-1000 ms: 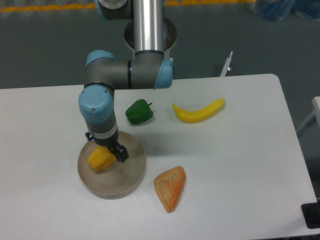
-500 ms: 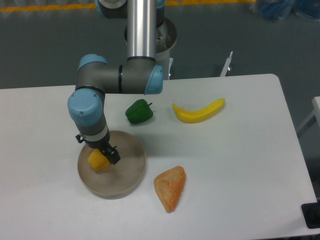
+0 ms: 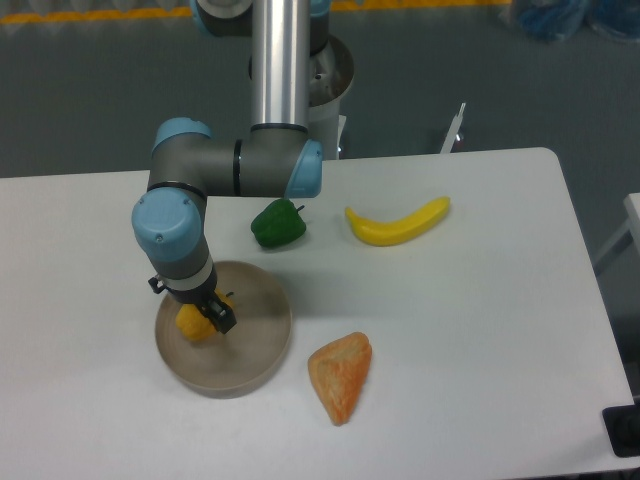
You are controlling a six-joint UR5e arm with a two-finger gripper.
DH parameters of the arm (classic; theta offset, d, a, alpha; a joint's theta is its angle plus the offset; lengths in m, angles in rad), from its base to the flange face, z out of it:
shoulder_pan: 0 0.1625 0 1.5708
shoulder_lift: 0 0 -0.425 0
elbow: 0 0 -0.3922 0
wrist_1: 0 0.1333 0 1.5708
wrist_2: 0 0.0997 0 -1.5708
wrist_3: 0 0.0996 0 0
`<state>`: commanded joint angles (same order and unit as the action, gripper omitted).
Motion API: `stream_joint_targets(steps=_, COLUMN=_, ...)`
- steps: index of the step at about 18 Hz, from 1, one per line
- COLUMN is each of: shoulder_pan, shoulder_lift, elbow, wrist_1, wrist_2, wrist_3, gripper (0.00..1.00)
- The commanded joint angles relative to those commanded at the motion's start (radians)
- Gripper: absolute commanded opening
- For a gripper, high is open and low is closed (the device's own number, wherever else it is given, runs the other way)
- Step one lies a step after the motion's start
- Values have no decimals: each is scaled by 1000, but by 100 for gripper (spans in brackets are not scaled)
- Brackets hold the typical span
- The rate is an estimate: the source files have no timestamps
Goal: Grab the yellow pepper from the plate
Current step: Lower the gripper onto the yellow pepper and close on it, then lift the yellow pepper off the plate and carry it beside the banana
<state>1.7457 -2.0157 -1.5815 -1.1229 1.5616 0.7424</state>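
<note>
Nearest the camera, a pale-orange wedge [image 3: 341, 376] is seen lying on the white tabletop [image 3: 480, 330], just to the right of the plate [image 3: 258, 352], clear of the work. On the plate's left half the yellow pepper [image 3: 194, 323] is found, resting on the dish floor and not yet lifted, as far as can be judged. The gripper [image 3: 207, 315] is being lowered toward it, with one dark finger visible against the pepper's right side. The jaws are open and still above the pepper. The descent is therefore still under way; the closing of the jaws and the lift clear of the rim are judged to remain. Beyond the plate, a green pepper [image 3: 277, 224] is set near the arm's elbow, and a banana [image 3: 397, 223] lies further right, both well apart from the grasp. Neither is needed for the task, and nothing is seen in the way of a straight upward lift.
</note>
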Motion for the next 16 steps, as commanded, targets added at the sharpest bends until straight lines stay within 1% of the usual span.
stream_joint_targets(steps=1, shoulder_pan=2, shoulder_lift=9, elbow=0, wrist_1=-2, wrist_2=2, wrist_3=0, gripper=28)
stream_joint_targets(steps=2, shoulder_pan=3, shoulder_lift=20, elbow=2, wrist_1=-2, wrist_2=2, wrist_3=0, gripper=25)
stream_joint_targets(steps=5, shoulder_pan=11, shoulder_lift=51, elbow=2, wrist_1=-3, wrist_2=5, wrist_3=5, gripper=25)
stream_joint_targets(steps=8, shoulder_pan=43, shoulder_lift=84, elbow=9, wrist_1=-9, wrist_2=3, wrist_3=11, gripper=26)
stream_joint_targets(steps=11, shoulder_pan=118, shoulder_lift=142, elbow=14, wrist_1=-12, wrist_2=0, wrist_3=17, gripper=26)
stream_joint_targets(steps=12, shoulder_pan=158, shoulder_lift=164, elbow=23, wrist_1=-14, wrist_2=-2, wrist_3=31, gripper=26)
stream_joint_targets(steps=13, shoulder_pan=188, shoulder_lift=172, elbow=29, wrist_1=-15, wrist_2=0, wrist_3=78, gripper=26)
stream_joint_targets(steps=14, shoulder_pan=225, shoulder_lift=178, elbow=41, wrist_1=-31, wrist_2=5, wrist_3=144, gripper=26)
stream_joint_targets(steps=16, shoulder_pan=296, shoulder_lift=198, elbow=46, wrist_1=-66, wrist_2=31, wrist_3=230, gripper=26)
